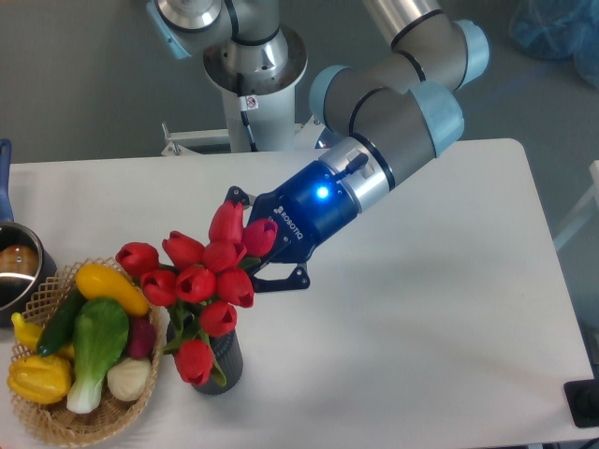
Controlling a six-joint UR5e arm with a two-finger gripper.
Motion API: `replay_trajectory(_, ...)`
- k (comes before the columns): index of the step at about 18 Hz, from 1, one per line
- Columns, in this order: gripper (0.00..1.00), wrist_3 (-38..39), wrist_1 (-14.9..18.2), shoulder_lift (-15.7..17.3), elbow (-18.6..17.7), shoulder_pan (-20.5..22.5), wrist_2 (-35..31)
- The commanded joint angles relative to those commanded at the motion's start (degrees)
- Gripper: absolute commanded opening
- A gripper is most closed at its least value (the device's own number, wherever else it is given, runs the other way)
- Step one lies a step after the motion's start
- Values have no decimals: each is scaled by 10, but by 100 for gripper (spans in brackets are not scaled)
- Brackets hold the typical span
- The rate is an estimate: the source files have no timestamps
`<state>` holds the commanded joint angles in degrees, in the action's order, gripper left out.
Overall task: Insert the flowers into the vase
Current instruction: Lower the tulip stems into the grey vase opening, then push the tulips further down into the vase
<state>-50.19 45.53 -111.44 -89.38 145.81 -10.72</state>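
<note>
Flowers [201, 277]: red buds, green leaves and stems.
Vase [225, 365]: dark grey, ribbed.
Gripper [251, 251]: black fingers, glossy blue body with white lettering and a lit blue-white spot, silver collar.
Arm [398, 89]: grey tubes, light blue joint caps.
Table [421, 309]: plain white.
Basket [140, 398], near left: tan woven wicker.
Basket contents: yellow squash [110, 287], dark green cucumber [60, 323], green and white bok choy [94, 351], yellow pepper [39, 378], red-purple radish [142, 338], cream onion [128, 379].
Pot [17, 271], left edge: metal, blue handle.
</note>
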Motion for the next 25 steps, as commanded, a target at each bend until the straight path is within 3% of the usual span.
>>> replay_trajectory(20, 5, -6, 0, -34, -25, -29, -69)
replay_trajectory(25, 10, -21, 0, -50, -24, -30, -83)
